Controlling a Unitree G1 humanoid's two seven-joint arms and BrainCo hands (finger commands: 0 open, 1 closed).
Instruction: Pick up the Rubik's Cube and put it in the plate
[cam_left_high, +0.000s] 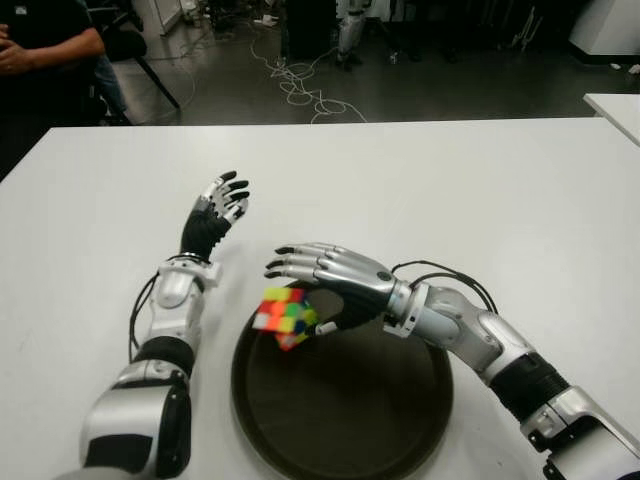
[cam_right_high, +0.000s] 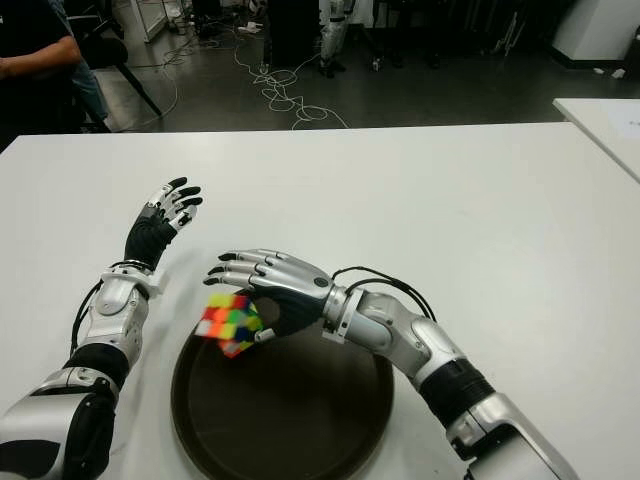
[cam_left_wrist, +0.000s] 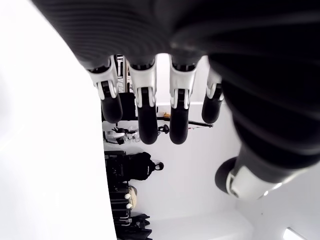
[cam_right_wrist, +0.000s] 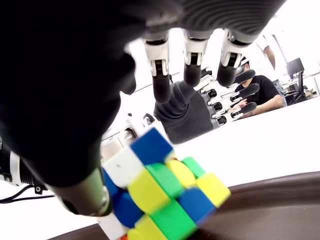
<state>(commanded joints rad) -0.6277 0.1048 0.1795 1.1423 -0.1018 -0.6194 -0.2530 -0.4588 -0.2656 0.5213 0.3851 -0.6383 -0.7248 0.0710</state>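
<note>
Reaching upward with fingers spread and holding nothing, the left hand (cam_left_high: 215, 215) shows over the white table (cam_left_high: 480, 190), left of the dark plate (cam_left_high: 400, 420). The Rubik's Cube (cam_left_high: 284, 316) sits tilted at the plate's left rim beneath the right hand (cam_left_high: 325, 280), whose fingers extend open above it.

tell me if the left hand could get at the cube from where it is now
Probably not without moving in. The left hand is up over the table, open, well off from the Rubik's Cube, and the right hand spreads over the cube at the plate rim.
</note>
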